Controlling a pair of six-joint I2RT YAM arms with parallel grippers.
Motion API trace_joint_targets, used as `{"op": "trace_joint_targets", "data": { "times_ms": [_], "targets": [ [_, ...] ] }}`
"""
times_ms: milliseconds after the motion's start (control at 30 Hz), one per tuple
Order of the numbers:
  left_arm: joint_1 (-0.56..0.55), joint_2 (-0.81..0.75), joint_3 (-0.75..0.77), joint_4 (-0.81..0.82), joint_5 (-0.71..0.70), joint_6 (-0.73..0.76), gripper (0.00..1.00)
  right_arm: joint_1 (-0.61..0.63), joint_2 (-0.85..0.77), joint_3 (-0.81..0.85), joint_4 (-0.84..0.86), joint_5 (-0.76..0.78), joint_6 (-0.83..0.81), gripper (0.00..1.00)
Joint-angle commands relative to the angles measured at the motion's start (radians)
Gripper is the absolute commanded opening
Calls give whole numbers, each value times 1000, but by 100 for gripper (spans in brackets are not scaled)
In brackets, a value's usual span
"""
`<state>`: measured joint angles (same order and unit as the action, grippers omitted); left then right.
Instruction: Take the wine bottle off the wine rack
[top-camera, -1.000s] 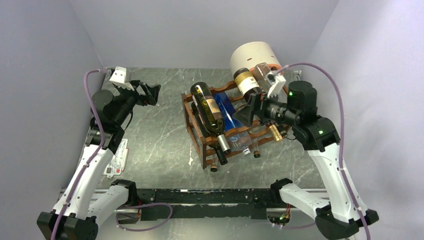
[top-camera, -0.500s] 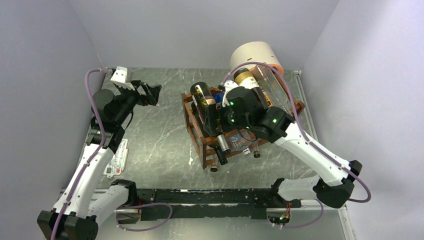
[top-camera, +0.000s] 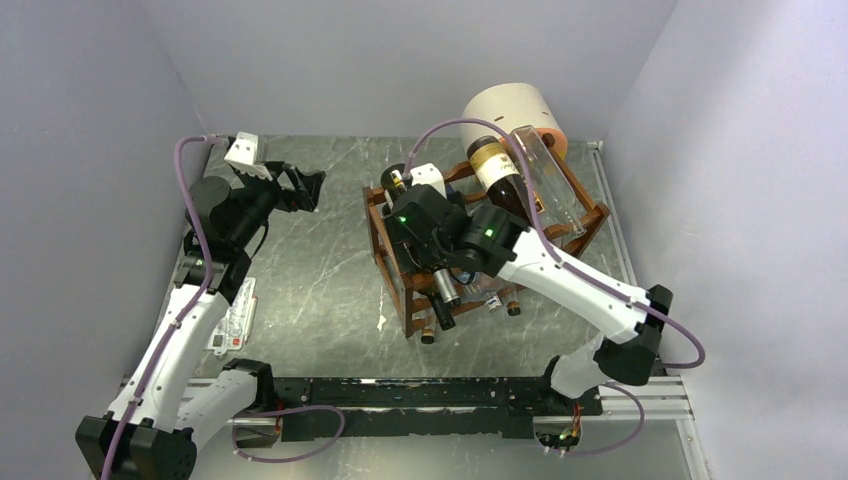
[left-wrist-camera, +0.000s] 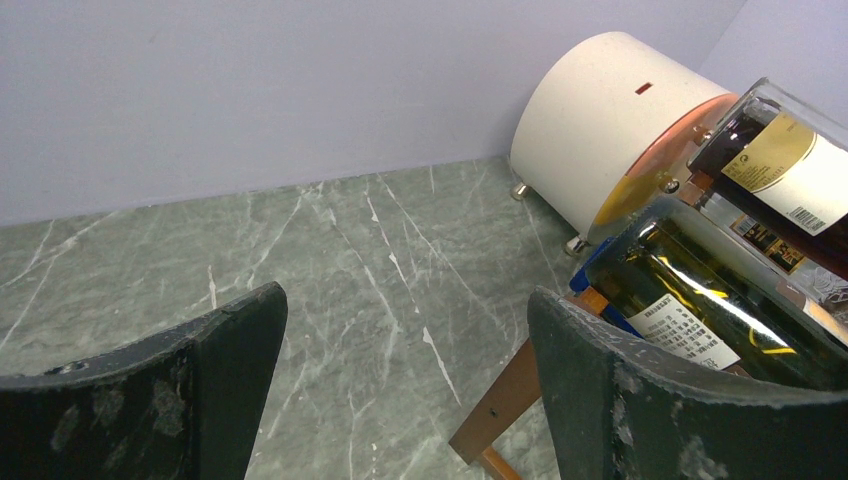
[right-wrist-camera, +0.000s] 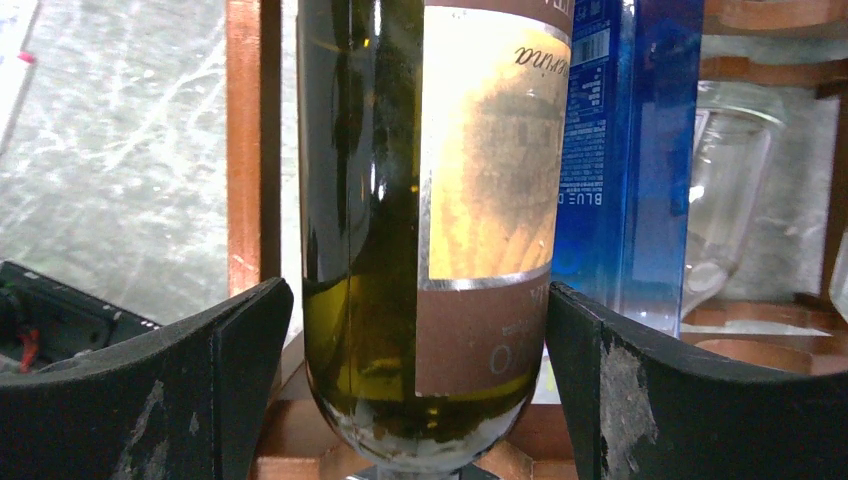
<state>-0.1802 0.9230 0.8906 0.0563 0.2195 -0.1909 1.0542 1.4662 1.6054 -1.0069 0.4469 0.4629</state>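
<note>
The marble table (top-camera: 320, 260) carries the wine rack (top-camera: 392, 275), which stands slightly skewed near its middle. A white-and-orange cylinder (top-camera: 510, 108) lies just behind the rack's far right corner. On the rack's top tier, toward its right side, rest a dark bottle with a cream label (top-camera: 497, 165) and a clear bottle (top-camera: 548, 175). The right arm reaches over the rack's left half, while the left arm hangs well apart from the rack, off its left side.

The wine bottle (right-wrist-camera: 400, 200), olive-green glass with a gold and brown label, lies along the left side of the rack's top tier. A blue container (right-wrist-camera: 620, 150) sits just beside it, toward the rack's centre. The left gripper (left-wrist-camera: 405, 305) is spread wide and holds nothing, aimed at the rack's far left corner.

The main risk, as I judge it, is the fit. The bottle nearly fills the span of the right fingers, so a small sideways error could drive one finger into the rack's left rail or the blue container. Smooth round glass may also slip or roll once squeezed. A grip this near the shoulder leaves the base end to sag and catch on the rack, which could drag the rack along.

The right gripper (right-wrist-camera: 415, 300) is spread to its widest and straddles the bottle's upper body. One finger stands on each side, close to the glass but not pinching it, and the neck is nearest the palm.
</note>
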Motion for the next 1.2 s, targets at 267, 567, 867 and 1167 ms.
{"op": "trace_joint_targets", "data": {
  "times_ms": [267,567,867,1167],
  "targets": [
    [10,7,4,34,34,3,93,12,101,106,-115,169,37,100],
    [10,25,14,25,69,3,93,10,65,105,-52,142,7,74],
    [10,41,16,29,95,-3,93,-14,-25,106,34,53,-29,4],
    [8,85,38,13,142,-7,93,-163,-142,38,161,-174,-48,0]
  ]
}}
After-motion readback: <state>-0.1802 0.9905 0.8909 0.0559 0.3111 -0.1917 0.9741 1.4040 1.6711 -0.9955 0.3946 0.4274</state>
